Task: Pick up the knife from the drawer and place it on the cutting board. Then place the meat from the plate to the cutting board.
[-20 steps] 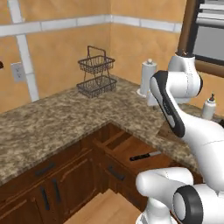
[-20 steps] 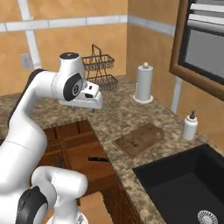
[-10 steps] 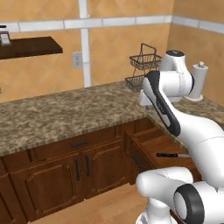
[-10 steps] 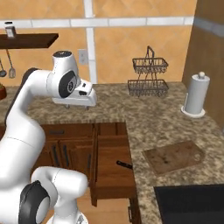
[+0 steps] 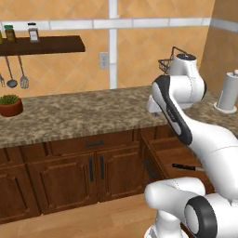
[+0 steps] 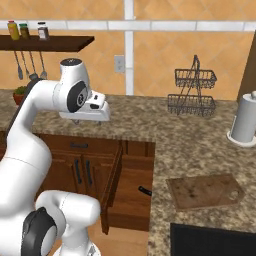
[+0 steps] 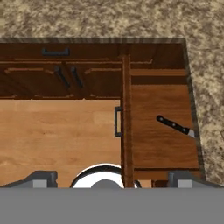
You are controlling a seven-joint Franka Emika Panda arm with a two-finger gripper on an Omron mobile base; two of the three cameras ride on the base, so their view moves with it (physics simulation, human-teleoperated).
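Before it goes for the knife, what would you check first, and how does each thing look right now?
1. Drawer pulled open: ok.
2. Knife lying in the drawer, uncovered: ok; its black handle shows, the blade end runs under the counter edge.
3. Hand open and holding nothing: ok.
4. Hand down at the knife: not ok; it hangs high above the drawer front.
5. Cutting board bare and ready for the knife: ok.
6. Meat and plate located: cannot tell.

so I count one knife (image 7: 175, 126), one open drawer (image 7: 162, 131), one cutting board (image 6: 205, 191), one paper towel roll (image 6: 246, 119), one wire basket (image 6: 194, 91).
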